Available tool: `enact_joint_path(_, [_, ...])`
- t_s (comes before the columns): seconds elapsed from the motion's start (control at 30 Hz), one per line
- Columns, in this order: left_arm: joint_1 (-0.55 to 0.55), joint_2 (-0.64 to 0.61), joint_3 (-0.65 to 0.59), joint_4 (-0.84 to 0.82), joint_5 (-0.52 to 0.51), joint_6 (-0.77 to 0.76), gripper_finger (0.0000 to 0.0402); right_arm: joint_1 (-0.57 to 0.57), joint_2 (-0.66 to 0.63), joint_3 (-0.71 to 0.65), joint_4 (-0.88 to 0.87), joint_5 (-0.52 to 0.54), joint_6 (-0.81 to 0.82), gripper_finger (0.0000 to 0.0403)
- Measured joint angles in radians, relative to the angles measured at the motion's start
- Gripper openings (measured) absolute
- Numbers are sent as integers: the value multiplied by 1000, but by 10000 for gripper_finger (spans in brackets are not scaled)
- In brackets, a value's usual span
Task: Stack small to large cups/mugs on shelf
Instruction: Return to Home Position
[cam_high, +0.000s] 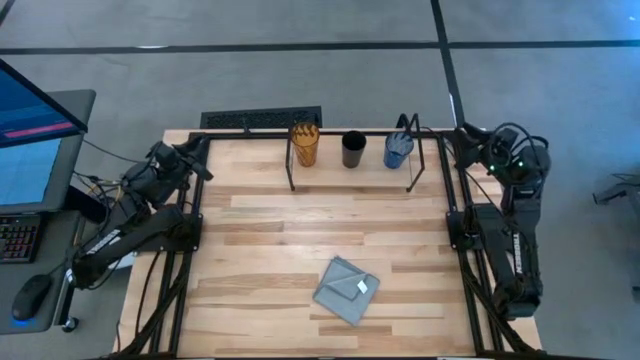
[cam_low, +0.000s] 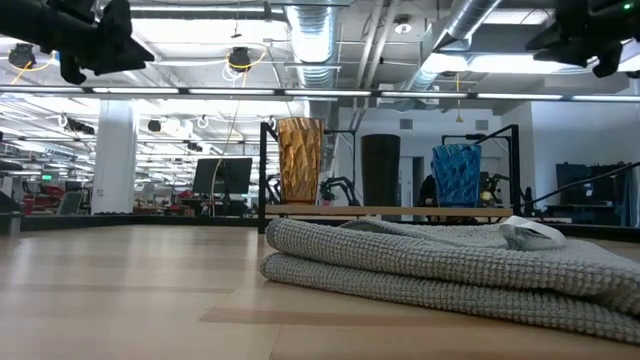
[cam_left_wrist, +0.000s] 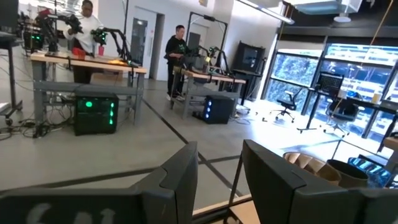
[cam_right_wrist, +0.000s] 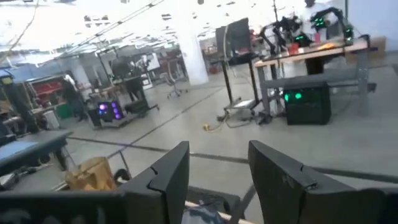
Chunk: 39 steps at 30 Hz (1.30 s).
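Three cups stand upright in a row on the shelf board (cam_high: 350, 166) at the table's far edge: an amber tumbler (cam_high: 305, 145) on the left, a black cup (cam_high: 353, 149) in the middle, a blue cup (cam_high: 398, 150) on the right. In the low view the amber tumbler (cam_low: 300, 160), black cup (cam_low: 380, 170) and blue cup (cam_low: 456, 175) stand apart on the board (cam_low: 390, 211). My left gripper (cam_high: 200, 148) is raised at the far left corner, open (cam_left_wrist: 217, 149) and empty. My right gripper (cam_high: 462, 135) is raised at the far right corner, open (cam_right_wrist: 217, 149) and empty.
A folded grey cloth (cam_high: 347, 289) lies on the table's near middle and fills the low view's foreground (cam_low: 450, 265). Black posts (cam_high: 290, 165) frame the shelf. A computer case stands behind the table. People stand at benches in the room (cam_left_wrist: 177, 59).
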Motion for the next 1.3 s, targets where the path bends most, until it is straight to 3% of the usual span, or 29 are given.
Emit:
enact_joint_path(0.17, [0, 0, 0, -2, 43, -7, 119, 32, -16, -29, 86, 162, 36, 186])
enact_joint_path(0.3, [0, 1, 0, -2, 42, -10, 119, 95, -53, -129, 221, 164, 139, 186])
enact_joint_path(0.53, [-2, 0, 0, -2, 43, -14, 119, 249, -59, -213, 235, 227, 165, 186])
enact_joint_path(0.77, [-2, 0, 0, -3, 43, -21, 119, 406, -59, -234, 224, 491, 129, 186])
enact_joint_path(1.03, [-2, 0, 1, -13, 47, -20, 119, 546, -127, -342, 228, 650, 93, 186])
enact_joint_path(1.3, [-2, 0, 1, -22, 31, 19, 119, 610, -182, -380, 155, 671, 18, 186])
